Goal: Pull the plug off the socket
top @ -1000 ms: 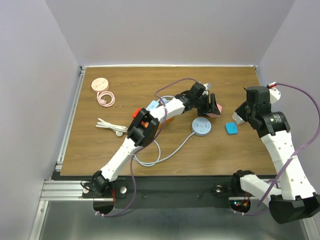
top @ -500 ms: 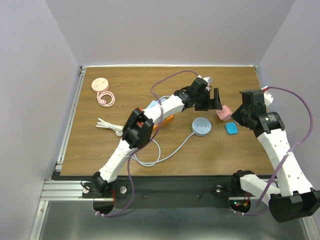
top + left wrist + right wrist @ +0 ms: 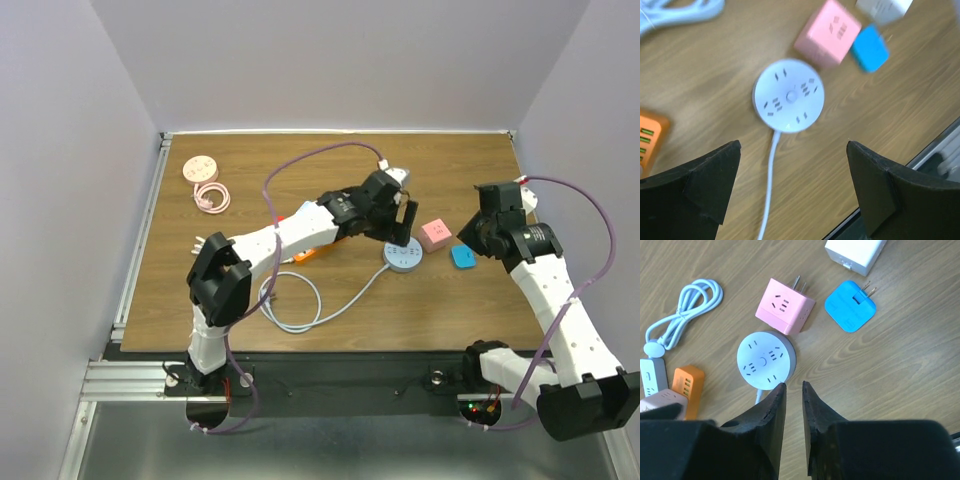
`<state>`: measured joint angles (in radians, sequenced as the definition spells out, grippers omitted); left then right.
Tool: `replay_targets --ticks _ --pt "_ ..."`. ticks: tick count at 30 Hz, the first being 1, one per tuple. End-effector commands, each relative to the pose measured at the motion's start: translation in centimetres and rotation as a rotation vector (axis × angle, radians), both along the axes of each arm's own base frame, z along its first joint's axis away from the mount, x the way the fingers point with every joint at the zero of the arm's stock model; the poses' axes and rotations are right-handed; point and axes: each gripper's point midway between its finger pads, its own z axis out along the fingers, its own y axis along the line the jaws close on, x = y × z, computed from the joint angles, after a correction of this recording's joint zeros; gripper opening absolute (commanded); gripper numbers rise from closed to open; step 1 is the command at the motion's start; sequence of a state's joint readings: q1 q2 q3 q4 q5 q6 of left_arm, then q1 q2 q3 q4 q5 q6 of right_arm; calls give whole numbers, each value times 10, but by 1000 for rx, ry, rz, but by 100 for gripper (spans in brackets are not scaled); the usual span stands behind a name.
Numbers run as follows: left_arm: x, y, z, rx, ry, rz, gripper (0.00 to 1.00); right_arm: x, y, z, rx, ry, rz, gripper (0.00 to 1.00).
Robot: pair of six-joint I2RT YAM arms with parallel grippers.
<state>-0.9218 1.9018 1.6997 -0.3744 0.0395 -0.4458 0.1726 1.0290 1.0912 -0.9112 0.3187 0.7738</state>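
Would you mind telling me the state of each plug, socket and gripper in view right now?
round white socket: lying flat, nothing plugged into it.
pink cube plug: unplugged, lying beside the socket, prongs bare.
blue plug: unplugged, lying loose, prongs showing.
left gripper: open wide, holding nothing.
right gripper: jaws only slightly apart, holding nothing.

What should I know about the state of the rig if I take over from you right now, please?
Left hand: wide open, empty, above the round white socket.
Right hand: nearly closed with a thin gap, empty, touching nothing.
Pink plug: lying on the table beside the socket, prongs free.
Done: plug is out.
Left: probably only pulling the arms back.
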Motion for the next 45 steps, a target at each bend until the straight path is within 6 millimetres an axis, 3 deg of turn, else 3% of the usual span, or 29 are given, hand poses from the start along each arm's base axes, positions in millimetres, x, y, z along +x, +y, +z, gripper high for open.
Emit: replay_targets --ticks 1,3,9,12,17,18,22,24,26,27,28,29,33,38,39,40,41,43,44,45 --pt "-37 0 -43 196 -3 -148 99 7 6 -2 11 -15 30 25" --pt "-38 5 -64 300 -3 -153 99 9 8 -2 17 -12 37 25" --pt "-29 22 -82 404 -22 -60 99 9 7 3 8 -27 40 25" --pt "-32 30 -103 449 -12 -67 99 7 8 -2 10 -16 45 25" --pt "-61 25 -131 447 55 -195 92 6 9 -4 14 -14 50 25" --pt "-64 20 -127 423 45 -210 91 6 9 -3 12 -15 52 25" --pt "-83 25 -141 434 73 -247 88 7 9 -3 12 -15 52 25" --pt "-91 27 -145 426 91 -258 81 6 9 -5 14 -10 55 25" --pt "-100 32 -154 436 112 -271 52 7 10 -7 15 -4 58 25" --pt "-106 32 -156 428 135 -286 33 7 10 -8 14 -4 61 25" --pt "-109 35 -158 433 147 -277 7 6 10 -9 13 1 61 25" --pt "-111 37 -157 438 150 -272 0 7 11 -8 16 -3 63 25" --pt "-118 42 -125 409 114 -234 0 7 10 -6 12 -11 67 25" --pt "-107 52 -14 244 -4 -71 0 7 9 -5 7 -18 70 25" --pt "-101 67 12 235 -56 -10 0 7 10 -6 9 -19 71 25" --pt "-96 73 30 218 -82 29 0 7 11 -7 12 -19 73 25" --pt "-85 78 61 177 -135 102 0 6 11 -8 15 -16 74 25" --pt "-79 102 94 163 -177 184 0 7 13 -9 21 -17 80 25" --pt "-71 113 121 130 -206 247 0 7 13 -11 22 -13 82 25" --pt "-65 140 135 143 -230 349 0 7 14 -11 26 -13 84 25"
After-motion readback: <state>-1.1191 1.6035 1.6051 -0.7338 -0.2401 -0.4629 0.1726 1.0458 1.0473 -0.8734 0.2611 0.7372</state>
